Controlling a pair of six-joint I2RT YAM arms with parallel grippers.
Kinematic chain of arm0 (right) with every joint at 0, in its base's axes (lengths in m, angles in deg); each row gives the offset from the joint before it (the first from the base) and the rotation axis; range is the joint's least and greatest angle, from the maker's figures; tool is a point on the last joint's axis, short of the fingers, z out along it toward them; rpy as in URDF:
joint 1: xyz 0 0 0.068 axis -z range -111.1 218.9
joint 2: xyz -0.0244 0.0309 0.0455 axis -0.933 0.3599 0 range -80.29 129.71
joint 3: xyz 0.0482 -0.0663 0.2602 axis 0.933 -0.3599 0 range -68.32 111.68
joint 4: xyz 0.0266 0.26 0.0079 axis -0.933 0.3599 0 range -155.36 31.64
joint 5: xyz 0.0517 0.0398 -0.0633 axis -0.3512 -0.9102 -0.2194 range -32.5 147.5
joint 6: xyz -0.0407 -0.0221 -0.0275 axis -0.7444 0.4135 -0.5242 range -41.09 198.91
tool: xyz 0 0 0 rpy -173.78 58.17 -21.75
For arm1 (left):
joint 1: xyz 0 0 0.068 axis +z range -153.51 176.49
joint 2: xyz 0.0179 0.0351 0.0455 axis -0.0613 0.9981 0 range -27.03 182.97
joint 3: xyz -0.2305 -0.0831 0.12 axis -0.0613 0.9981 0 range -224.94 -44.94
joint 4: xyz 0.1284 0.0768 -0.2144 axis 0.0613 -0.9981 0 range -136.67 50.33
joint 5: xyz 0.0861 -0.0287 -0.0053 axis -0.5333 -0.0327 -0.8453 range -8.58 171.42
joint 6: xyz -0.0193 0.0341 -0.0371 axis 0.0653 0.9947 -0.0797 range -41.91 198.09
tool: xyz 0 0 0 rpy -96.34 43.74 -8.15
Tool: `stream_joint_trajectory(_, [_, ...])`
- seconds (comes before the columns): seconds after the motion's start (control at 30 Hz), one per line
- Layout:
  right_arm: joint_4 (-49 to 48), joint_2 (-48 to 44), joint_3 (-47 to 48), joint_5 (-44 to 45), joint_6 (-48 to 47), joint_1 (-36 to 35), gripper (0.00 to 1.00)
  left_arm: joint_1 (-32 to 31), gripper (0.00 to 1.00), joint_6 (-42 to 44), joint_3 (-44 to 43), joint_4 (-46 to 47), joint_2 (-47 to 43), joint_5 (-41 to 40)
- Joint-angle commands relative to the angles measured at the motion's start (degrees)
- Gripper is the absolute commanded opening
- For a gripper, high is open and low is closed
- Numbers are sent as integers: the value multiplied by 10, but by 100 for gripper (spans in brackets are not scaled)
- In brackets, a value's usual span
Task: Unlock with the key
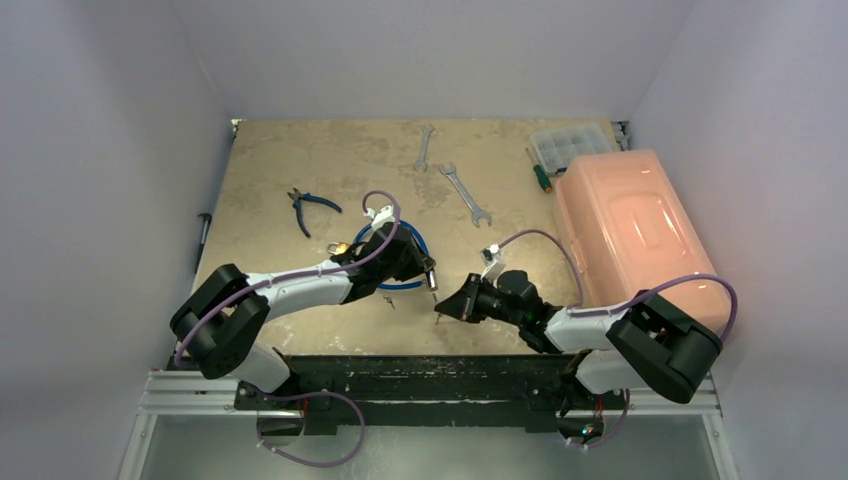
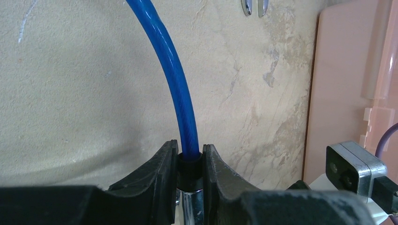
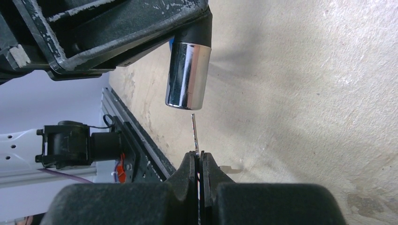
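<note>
My left gripper (image 2: 190, 150) is shut on the black collar of a blue cable (image 2: 173, 70), just above the cable's chrome lock cylinder (image 3: 187, 75). It holds them a little above the table, and the cylinder's open end points at my right gripper (image 3: 199, 157). That gripper is shut on the key (image 3: 194, 133), a thin silvery blade seen edge-on. The blade's tip stands just short of the cylinder's end, apart from it. From above, the left gripper (image 1: 428, 275) and the right gripper (image 1: 440, 308) face each other closely. A small brass padlock (image 1: 338, 247) lies by the left arm.
Two wrenches (image 1: 424, 148) (image 1: 464, 193) lie at the back. Blue-handled pliers (image 1: 308, 208) are at the left. A green screwdriver (image 1: 540, 172), a clear organiser box (image 1: 570, 145) and a big pink box (image 1: 630, 230) are on the right. A small metal piece (image 1: 390, 300) lies near the front edge.
</note>
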Motion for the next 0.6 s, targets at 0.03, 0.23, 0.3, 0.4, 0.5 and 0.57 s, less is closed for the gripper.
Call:
stream_joint_trajectory(0.03, [-40,2,-3,-9,4,4,0,3,0,-11,0,37,-25,9])
stream_joint_trajectory(0.23, [-35,-5,-3,-5,2,7,0,3,0,-11,0,35,-24,8])
stream_joint_trajectory(0.3, [-31,-6,-2,-4,2,8,0,3,0,-11,-1,35,-23,9])
stream_joint_trajectory(0.4, [-26,-9,0,-2,0,10,0,2,0,-11,-3,35,-22,10])
stream_joint_trajectory(0.5, [-22,-11,1,1,-1,12,0,3,0,-12,-4,37,-22,13])
stream_joint_trajectory(0.57, [-18,-11,3,1,-4,12,0,2,0,-15,-2,39,-21,16])
